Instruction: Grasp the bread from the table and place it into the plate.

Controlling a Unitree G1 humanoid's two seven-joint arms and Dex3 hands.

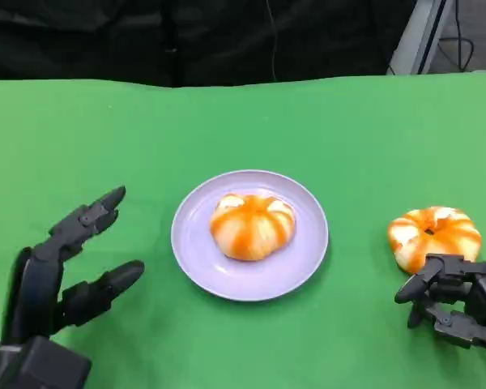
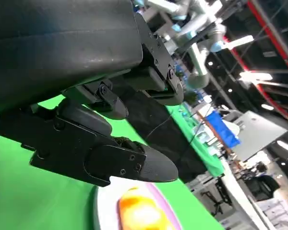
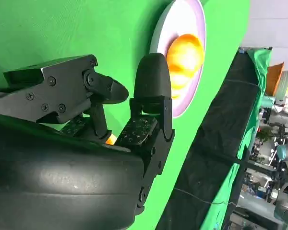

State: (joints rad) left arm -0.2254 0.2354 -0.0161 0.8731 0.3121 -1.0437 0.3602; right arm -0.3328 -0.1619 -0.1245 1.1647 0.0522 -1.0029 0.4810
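Note:
A round orange-and-white bread [image 1: 434, 235] lies on the green table [image 1: 373, 138] at the right. My right hand [image 1: 458, 304] sits just in front of it, fingers slightly apart and reaching its near edge without gripping it; the right wrist view shows this hand [image 3: 110, 120] with a sliver of orange behind its fingers. A lavender plate [image 1: 227, 284] stands in the middle with a second, similar bread [image 1: 251, 225] on it. That plate [image 3: 197, 19] and its bread [image 3: 185, 57] lie beyond my right fingers. My left hand [image 1: 65, 259] is open and empty, left of the plate.
The green cloth ends at a black backdrop [image 1: 186, 40] at the far edge. In the left wrist view my left hand [image 2: 101, 158] hovers near the plate [image 2: 103, 211] and its bread [image 2: 139, 213]. Bare cloth lies between the plate and each hand.

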